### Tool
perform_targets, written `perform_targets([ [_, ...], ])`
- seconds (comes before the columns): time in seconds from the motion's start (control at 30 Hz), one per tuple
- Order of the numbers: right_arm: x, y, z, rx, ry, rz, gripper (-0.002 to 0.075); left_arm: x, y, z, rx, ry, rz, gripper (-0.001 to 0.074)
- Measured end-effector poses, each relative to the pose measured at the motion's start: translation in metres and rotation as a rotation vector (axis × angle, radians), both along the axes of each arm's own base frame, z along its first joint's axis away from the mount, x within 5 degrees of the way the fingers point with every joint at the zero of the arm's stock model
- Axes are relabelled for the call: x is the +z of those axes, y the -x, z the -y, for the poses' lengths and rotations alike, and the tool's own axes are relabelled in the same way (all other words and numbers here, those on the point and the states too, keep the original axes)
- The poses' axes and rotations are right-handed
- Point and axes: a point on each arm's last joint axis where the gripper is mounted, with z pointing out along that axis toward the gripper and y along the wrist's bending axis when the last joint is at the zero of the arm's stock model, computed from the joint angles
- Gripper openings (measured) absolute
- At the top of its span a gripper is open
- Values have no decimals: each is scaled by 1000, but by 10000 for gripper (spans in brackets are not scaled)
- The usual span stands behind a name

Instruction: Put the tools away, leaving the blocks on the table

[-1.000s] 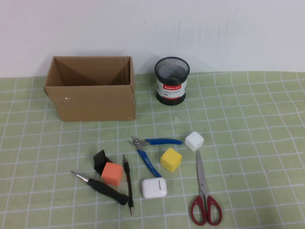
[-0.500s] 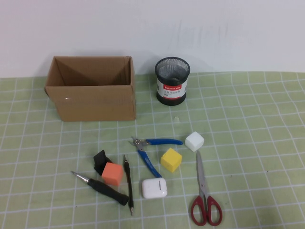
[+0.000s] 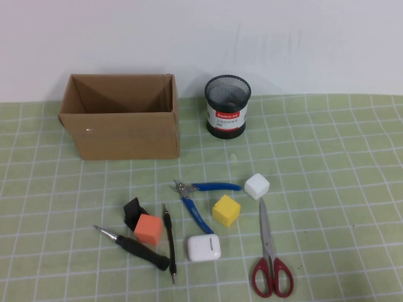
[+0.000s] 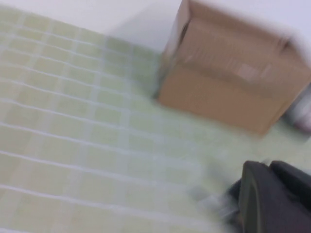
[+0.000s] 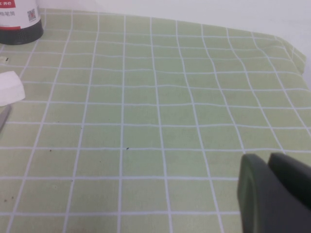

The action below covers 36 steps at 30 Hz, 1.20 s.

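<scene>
1. Box [image 3: 119, 116] sat open-topped at 10 o'clock on the mat [image 3: 327, 163]; its inside showed only bare cardboard. Mesh cup [image 3: 227, 106] stood upright at 12 o'clock, just right of the box and apart from it; contents not discernible through the mesh.
2. All tools were out on the mat, none in a container. Pliers [image 3: 200, 198] lay near centre with handles spread, one handle pointing at 3 o'clock toward the white block [image 3: 257, 185], the other at 5 o'clock. Scissors [image 3: 271, 255] lay at 5 o'clock, blades shut, pointing at 12, red handles nearest the robot.
3. Thick screwdriver [image 3: 133, 246] lay at 7 o'clock, slanted; thin screwdriver [image 3: 169, 242] lay just beside it, their near ends meeting or crossing.
4. Orange block [image 3: 148, 228] sat between the two screwdrivers, touching a small black object [image 3: 131, 211] behind it. Yellow block [image 3: 225, 210] sat just right of the pliers. Earbud case [image 3: 203, 247] lay at 6 o'clock, close to the thin screwdriver.
5. Neither arm appeared in the high view. Left gripper [image 4: 272, 199] showed only in the left wrist view as a dark edge, closed and empty, above the near side of the mat, far from the box. Right gripper [image 5: 274, 191] showed only in the right wrist view, closed and empty, over bare mat.
6. Right wrist view caught the cup base, a white block corner and a scissor tip at its edge; left wrist view was blurred and caught the box, the cup's edge and the thick screwdriver's tip.
</scene>
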Motion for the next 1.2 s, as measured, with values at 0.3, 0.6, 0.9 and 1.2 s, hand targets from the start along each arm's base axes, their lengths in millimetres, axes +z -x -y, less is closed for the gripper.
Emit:
perform_targets([
  [0.3, 0, 0, 0, 0, 0, 0, -11, 15, -2, 2, 51, 466, 103, -4],
  [0.6, 0, 0, 0, 0, 0, 0, -11, 49, 4, 12, -7, 510, -127, -4],
  [0.9, 0, 0, 0, 0, 0, 0, -11, 99, -25, 19, -56, 231, -648, -4],
  [1.2, 0, 0, 0, 0, 0, 0, -11, 89, -84, 29, -185, 94, -906, -4],
])
